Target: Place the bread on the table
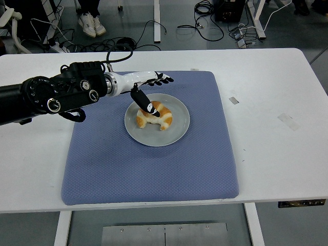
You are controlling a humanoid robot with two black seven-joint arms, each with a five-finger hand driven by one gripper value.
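- The left hand (150, 92) reaches in from the left, its black forearm lying across the desk's left side and the blue mat's far-left corner. The thumb tip rests on the top of the croissant; the other fingers (160, 78) are stretched out flat past the plate's far rim, apart from the bread. Nothing is clasped: the hand is spread, touching but not gripping.
- The croissant (155, 116) lies on the grey plate (177, 130), a little left of the plate's middle, ends pointing toward the desk's near edge. It has not been lifted, so by my reading the task is at its start: contact is made, but the grasp, the lift and the setting-down on the desk are all left.
- The plate sits on the blue mat (154, 169), in the mat's far half. The mat covers most of the middle of the white desk (277, 154), so bare desk is only reachable well to the left or right of the plate, or in a narrow strip along the near or far edge.
- Right of the plate, past the mat's edge, two small pieces of tape (234, 100) lie on the bare desk; they are flat and should not get in the way.
- Nothing stands between the plate and the open desk on either side; the plate rim is the only thing the bread must clear.
- The right hand is out of view.
- Beyond the desk's far edge, cables lie on the floor and a person's shoes (90, 24) show to the far left of the plate.
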